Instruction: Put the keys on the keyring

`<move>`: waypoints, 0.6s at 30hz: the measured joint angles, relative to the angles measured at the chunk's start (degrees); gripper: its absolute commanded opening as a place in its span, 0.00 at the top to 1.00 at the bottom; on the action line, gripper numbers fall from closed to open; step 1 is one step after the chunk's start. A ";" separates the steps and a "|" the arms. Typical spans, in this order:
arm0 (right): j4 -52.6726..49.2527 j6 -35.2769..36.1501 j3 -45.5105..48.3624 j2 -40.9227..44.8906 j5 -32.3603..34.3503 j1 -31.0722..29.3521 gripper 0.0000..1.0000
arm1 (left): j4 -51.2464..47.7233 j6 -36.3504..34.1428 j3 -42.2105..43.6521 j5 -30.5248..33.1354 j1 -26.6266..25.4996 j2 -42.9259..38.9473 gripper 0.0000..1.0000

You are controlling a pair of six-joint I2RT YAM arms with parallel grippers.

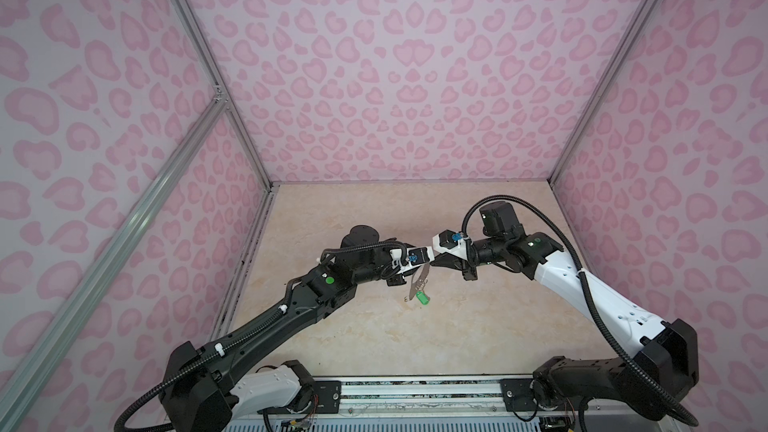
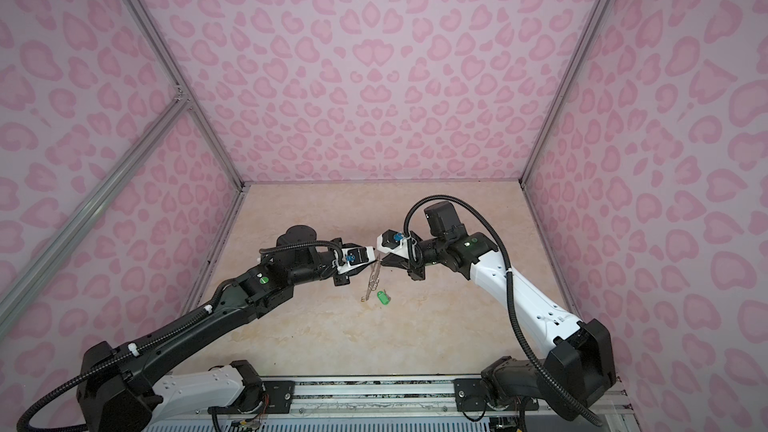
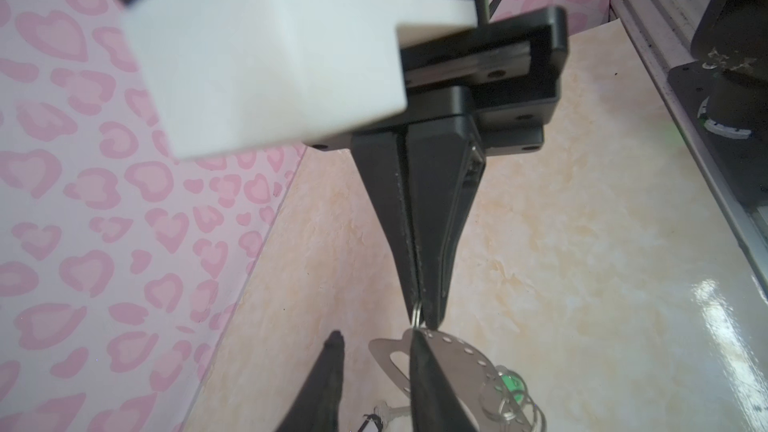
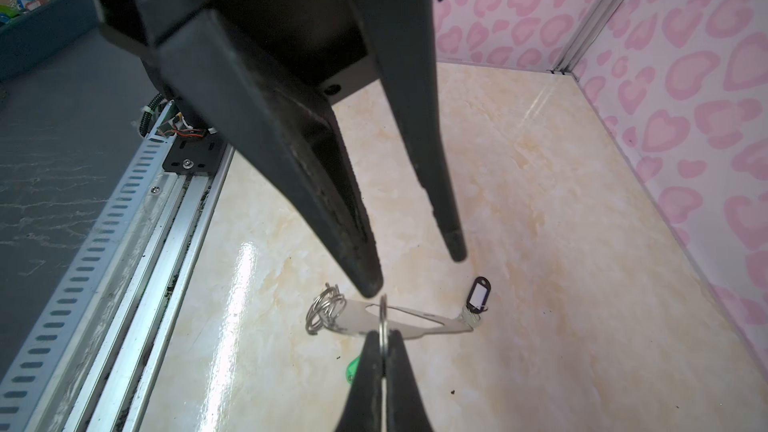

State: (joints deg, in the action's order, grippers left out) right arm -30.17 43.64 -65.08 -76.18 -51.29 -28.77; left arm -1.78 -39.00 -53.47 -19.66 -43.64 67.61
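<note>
The keyring [image 1: 417,281], a flat grey plate with a slot, hangs tilted above the table between both arms in both top views [image 2: 373,281]. My right gripper [image 4: 383,336] is shut on a split ring [image 4: 383,313] at the plate's edge. My left gripper [image 3: 374,334] is open, one fingertip [image 4: 370,286] just above that ring and the other fingertip [image 4: 457,254] apart from it. The black tag [image 4: 480,295] is at one end of the plate. The green tag [image 1: 424,300] sits by a bunch of rings [image 4: 324,310] at the other end.
The marble table [image 1: 415,338] is boxed in by pink patterned walls on three sides. An aluminium rail [image 1: 415,392] with both arm bases runs along the front edge. A blue bin [image 4: 37,14] stands beyond it.
</note>
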 measured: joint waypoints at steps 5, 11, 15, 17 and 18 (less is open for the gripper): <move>0.31 -0.59 0.04 0.00 -0.39 0.00 1.00 | 0.00 0.02 0.11 -0.04 -0.37 0.02 0.70; 0.81 -0.94 0.04 0.00 -0.63 -0.02 1.00 | -0.04 0.02 0.39 -0.09 -0.52 0.00 0.70; 1.55 -1.11 0.04 0.04 -0.79 -0.04 1.00 | -0.04 0.00 0.39 -0.04 -0.52 0.11 0.72; 1.60 -1.27 0.04 0.17 -0.81 -0.04 1.00 | -0.07 0.00 0.35 -0.04 -0.52 0.42 0.73; 1.62 -1.29 0.04 0.26 -0.81 -0.04 1.00 | -0.22 0.00 0.33 -0.04 -0.52 0.55 0.74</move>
State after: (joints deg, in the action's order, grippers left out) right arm -28.56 42.35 -65.04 -75.92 -52.10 -28.82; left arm -2.00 -39.00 -53.15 -19.70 -44.16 68.16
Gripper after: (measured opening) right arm 0.048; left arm 0.278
